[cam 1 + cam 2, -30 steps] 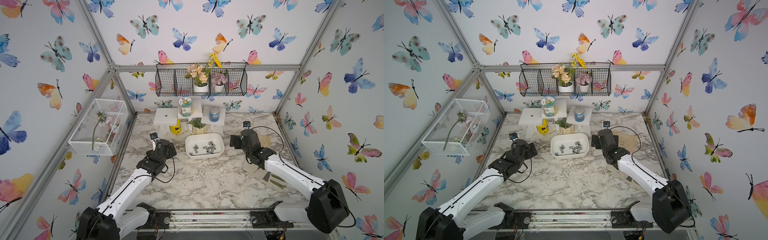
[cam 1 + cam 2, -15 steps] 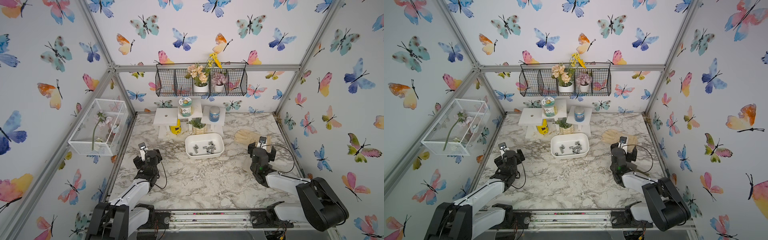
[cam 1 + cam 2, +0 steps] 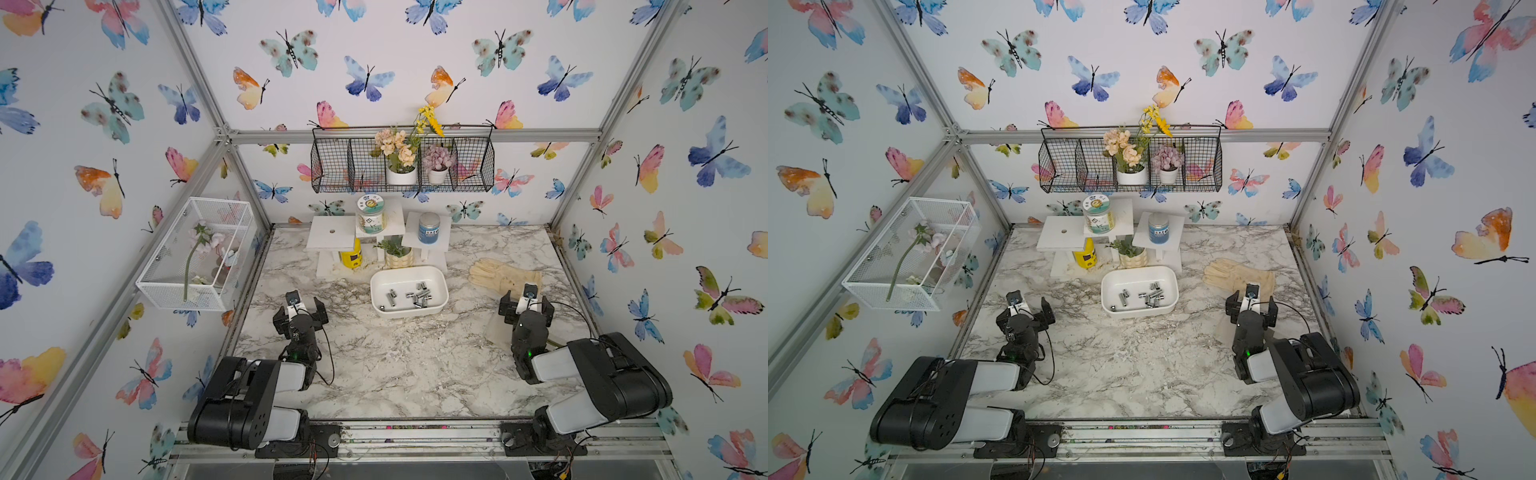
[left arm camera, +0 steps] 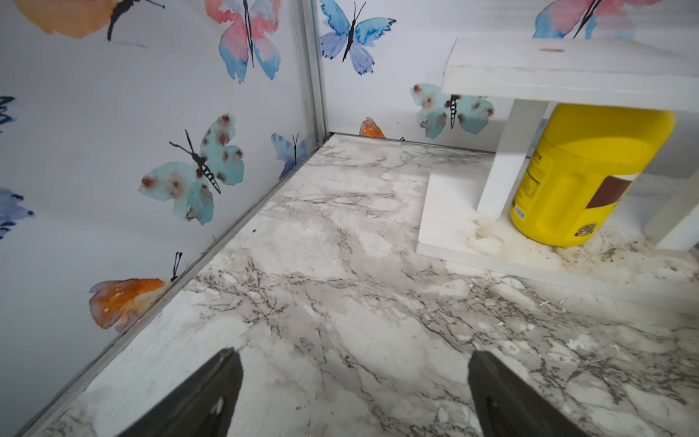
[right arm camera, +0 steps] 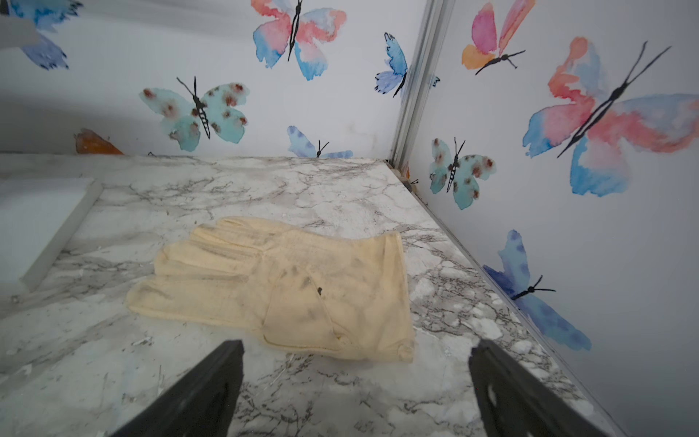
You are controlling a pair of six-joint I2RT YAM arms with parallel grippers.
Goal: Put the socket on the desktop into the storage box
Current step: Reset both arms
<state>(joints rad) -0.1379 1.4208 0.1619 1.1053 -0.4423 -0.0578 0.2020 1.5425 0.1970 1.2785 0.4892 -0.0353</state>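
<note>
The storage box (image 3: 411,312) (image 3: 1140,312) is a shallow white tub at the middle back of the marbled desktop (image 3: 395,365). Several small metal sockets (image 3: 417,296) (image 3: 1150,298) lie inside it, and every socket I see is in the box. My left gripper (image 3: 300,312) (image 3: 1025,313) is open and empty, low over the desktop, left of and apart from the box. In the left wrist view the gripper (image 4: 353,357) has only bare marble between its fingers. My right gripper (image 3: 525,305) (image 5: 357,346) is open and empty, right of the box, just short of a glove's cuff.
A cream glove (image 3: 503,274) (image 5: 283,287) lies flat at the back right. A white riser stand (image 3: 332,232) with jars and a yellow tub (image 4: 578,178) stands behind the box. A black wire basket (image 3: 403,166) and a white mesh basket (image 3: 199,253) hang on the walls.
Both arms have drawn back from either side of the box and folded toward the front corners. Both grippers stayed open and empty.
</note>
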